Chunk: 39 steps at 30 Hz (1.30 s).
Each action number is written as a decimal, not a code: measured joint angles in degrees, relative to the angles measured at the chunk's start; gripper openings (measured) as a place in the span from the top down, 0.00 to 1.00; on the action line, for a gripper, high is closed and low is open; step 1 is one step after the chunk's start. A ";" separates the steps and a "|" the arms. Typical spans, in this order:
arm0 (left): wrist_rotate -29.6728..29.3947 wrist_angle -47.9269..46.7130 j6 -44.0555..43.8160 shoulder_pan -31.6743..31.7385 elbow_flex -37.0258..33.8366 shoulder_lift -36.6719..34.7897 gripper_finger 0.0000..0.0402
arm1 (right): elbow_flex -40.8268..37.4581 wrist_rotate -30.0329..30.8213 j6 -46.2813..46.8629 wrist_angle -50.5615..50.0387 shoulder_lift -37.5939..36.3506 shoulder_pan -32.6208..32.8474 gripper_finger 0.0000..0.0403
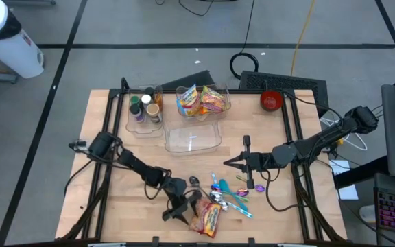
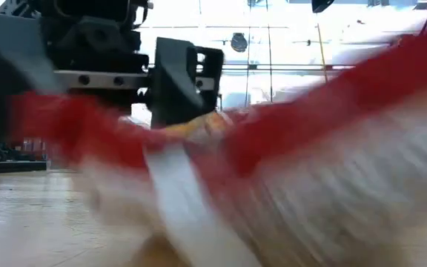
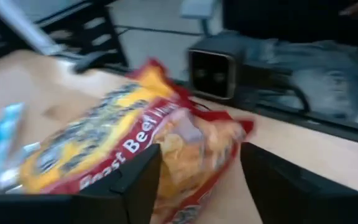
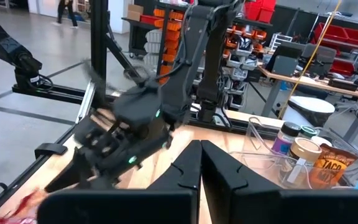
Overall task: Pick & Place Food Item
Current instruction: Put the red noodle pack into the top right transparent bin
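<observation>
A red and yellow snack packet (image 1: 208,219) lies flat on the wooden table near its front edge. It also shows in the left wrist view (image 3: 129,143) and as a blur close up in the low view (image 2: 288,148). My left gripper (image 1: 178,211) is low over the table at the packet's left end. It is open, with one finger (image 3: 138,183) on each side of the packet's near end. My right gripper (image 1: 230,162) is shut and empty above the table's middle, right of centre; its closed fingers show in the right wrist view (image 4: 199,165). My left gripper has its open fingers on either side of the packet's near end (image 3: 185,168), coming in low and slanting from the table's left. The packet lies on the table. I cannot tell whether the fingers touch it.
Coloured spoons (image 1: 228,193) lie just right of the packet. An empty clear tray (image 1: 193,137) sits mid-table. Behind it are a clear bin of snack packets (image 1: 202,101), a bin of bottles (image 1: 145,108) and a red bowl (image 1: 271,101).
</observation>
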 joint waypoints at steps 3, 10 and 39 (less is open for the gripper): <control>3.91 -0.27 0.41 0.69 1.23 1.32 0.53 | 0.02 -0.04 0.01 0.06 0.00 0.00 1.00; 4.15 -0.22 -0.80 2.05 1.43 1.18 0.80 | 0.02 -0.10 0.34 -0.09 0.00 0.52 1.00; -13.81 -13.77 -19.89 0.65 1.45 -13.57 0.78 | 0.02 -0.13 0.01 -1.66 0.00 0.52 1.00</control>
